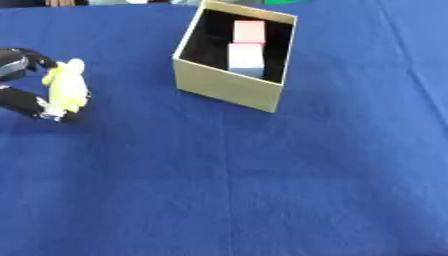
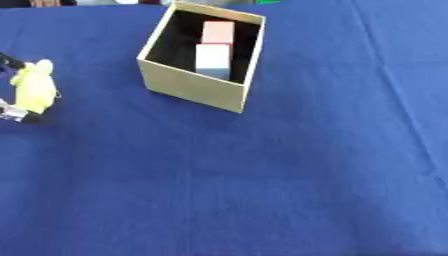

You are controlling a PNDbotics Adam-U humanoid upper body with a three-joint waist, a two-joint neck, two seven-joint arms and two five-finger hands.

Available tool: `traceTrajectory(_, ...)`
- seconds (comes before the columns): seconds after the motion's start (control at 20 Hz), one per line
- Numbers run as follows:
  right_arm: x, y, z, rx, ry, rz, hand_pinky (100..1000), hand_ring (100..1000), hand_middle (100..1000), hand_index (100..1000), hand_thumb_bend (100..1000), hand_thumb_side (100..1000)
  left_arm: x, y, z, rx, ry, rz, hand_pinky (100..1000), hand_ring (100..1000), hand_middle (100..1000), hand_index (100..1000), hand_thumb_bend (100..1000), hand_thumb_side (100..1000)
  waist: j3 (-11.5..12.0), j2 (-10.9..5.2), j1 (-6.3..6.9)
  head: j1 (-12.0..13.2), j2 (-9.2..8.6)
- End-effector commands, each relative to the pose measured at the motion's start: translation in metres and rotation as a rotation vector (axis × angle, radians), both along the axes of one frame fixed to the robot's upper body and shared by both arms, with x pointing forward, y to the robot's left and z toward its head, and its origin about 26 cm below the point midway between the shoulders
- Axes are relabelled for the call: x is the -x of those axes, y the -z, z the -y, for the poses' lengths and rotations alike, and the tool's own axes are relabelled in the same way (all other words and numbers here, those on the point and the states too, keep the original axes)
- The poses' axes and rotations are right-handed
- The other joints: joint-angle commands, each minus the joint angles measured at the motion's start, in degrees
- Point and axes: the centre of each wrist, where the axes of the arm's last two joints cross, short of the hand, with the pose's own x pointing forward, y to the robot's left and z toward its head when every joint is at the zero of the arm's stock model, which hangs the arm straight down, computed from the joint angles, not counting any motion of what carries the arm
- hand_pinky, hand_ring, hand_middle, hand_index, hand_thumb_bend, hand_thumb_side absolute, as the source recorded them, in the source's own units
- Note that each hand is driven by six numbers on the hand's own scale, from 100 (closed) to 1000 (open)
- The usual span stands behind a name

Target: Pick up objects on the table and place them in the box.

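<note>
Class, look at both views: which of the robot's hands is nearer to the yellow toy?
Left. The left hand is curled round the yellow toy at the table's left edge, well left of the box. The right hand shows in neither view, so its distance cannot be judged.

a staged test table: plain blue cloth [image 1: 262,190] with a cardboard box [image 1: 229,85], two cubes and a yellow toy.

Even, bright light; soft focus throughout

The blue tablecloth [image 1: 262,190] is lit evenly, without glare, its creases showing only as faint paler lines. The open tan cardboard box [image 1: 229,89] in the upper centre is dark inside, with a thin shadow at its base. At the left edge, the pale yellow soft object [image 1: 66,90] and the black left hand [image 1: 22,105] look smeared, edges fuzzy.
</note>
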Motion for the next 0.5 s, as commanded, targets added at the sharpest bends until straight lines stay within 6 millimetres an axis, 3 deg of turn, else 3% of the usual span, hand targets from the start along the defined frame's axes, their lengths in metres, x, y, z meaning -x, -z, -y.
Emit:
traceTrajectory(0.05,0.003,-0.0104,0.001,0.021,0.005,0.038,850,728,663,772,100,818,-0.0004,-0.0066,-0.0057,-0.022,-0.019,0.02,829,883,858,919,873,633,-0.1,-0.9,-0.05,0.1,-0.89)
traceTrajectory(0.5,0.003,-0.0102,0.001,0.013,0.011,0.037,850,727,662,771,100,818,-0.0042,-0.0001,-0.0053,0.018,-0.006,-0.002,828,876,843,905,825,637,-0.4,-0.72,-0.11,0.2,-1.24)
